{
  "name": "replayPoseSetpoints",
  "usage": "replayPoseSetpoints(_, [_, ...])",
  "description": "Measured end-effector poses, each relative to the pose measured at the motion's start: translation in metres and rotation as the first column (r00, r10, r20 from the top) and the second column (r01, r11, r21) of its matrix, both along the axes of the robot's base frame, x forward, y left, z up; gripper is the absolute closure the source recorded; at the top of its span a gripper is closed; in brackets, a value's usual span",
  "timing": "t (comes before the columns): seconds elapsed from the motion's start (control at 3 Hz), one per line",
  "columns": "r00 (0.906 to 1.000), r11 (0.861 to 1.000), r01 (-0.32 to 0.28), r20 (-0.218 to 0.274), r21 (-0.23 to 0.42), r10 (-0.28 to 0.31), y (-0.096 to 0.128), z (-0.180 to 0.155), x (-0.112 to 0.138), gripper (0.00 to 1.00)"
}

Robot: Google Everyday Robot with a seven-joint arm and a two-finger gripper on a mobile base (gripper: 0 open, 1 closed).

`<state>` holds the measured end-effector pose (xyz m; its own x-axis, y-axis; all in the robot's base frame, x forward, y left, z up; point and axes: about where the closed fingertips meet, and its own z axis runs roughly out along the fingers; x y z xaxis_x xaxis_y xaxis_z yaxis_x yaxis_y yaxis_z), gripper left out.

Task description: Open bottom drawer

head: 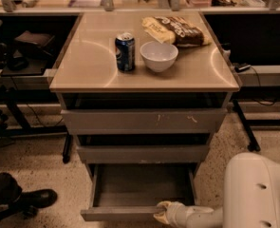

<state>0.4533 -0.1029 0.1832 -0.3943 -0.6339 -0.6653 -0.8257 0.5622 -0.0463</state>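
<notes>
The bottom drawer point(130, 189) of the grey cabinet is pulled out toward me, showing its grey box interior. Its flat front edge point(116, 214) lies near the bottom of the view. My gripper point(162, 212) is at the right end of that front edge, at the drawer's lip, with the white arm point(253, 194) coming in from the lower right. The mid-sized front point(142, 154) and the tall scratched front point(142, 120) above stand out only a little.
On the cabinet top point(82, 70) stand a blue can point(125, 52), a white bowl point(159, 56) and a snack bag point(175, 30). A dark shoe point(35, 198) is on the floor at left. Desk legs and cables flank the cabinet.
</notes>
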Motion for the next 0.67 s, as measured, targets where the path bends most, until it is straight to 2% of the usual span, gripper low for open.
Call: replayPoseSetpoints(0.67, [1.0, 1.0, 0.0, 0.0, 0.0, 0.0, 0.0047, 0.006, -0.0011, 1.0])
